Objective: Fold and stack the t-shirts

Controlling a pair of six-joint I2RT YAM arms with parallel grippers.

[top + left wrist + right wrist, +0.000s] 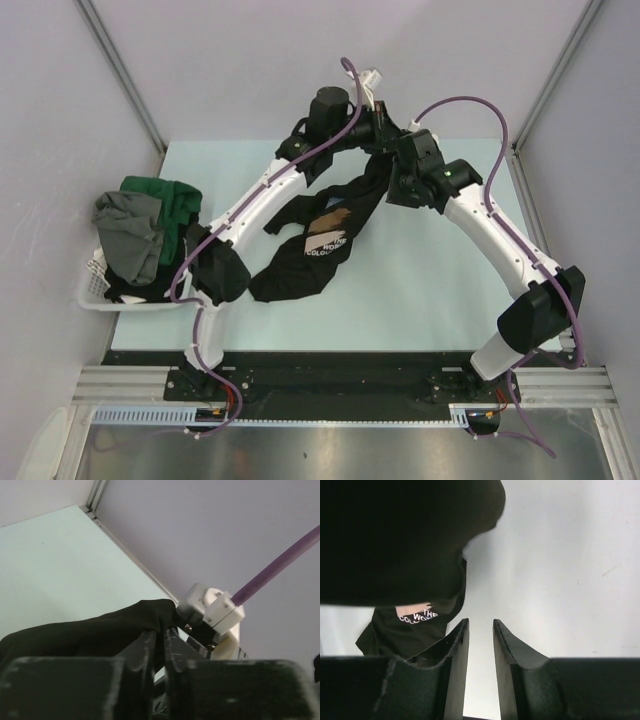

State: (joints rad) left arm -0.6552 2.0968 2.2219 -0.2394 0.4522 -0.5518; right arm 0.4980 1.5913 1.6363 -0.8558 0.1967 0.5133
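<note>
Pale-green table point(430, 270) under black t-shirt point(300, 270), basket point(92, 292)

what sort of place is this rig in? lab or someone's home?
Likely a lab test cell: blank grey panel walls, two arms bolted to a metal rail, one pale table.

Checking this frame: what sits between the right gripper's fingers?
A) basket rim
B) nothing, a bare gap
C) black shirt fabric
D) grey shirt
B: the right gripper stands open with only pale table showing in the gap; the printed black t-shirt lies left of it.
</note>
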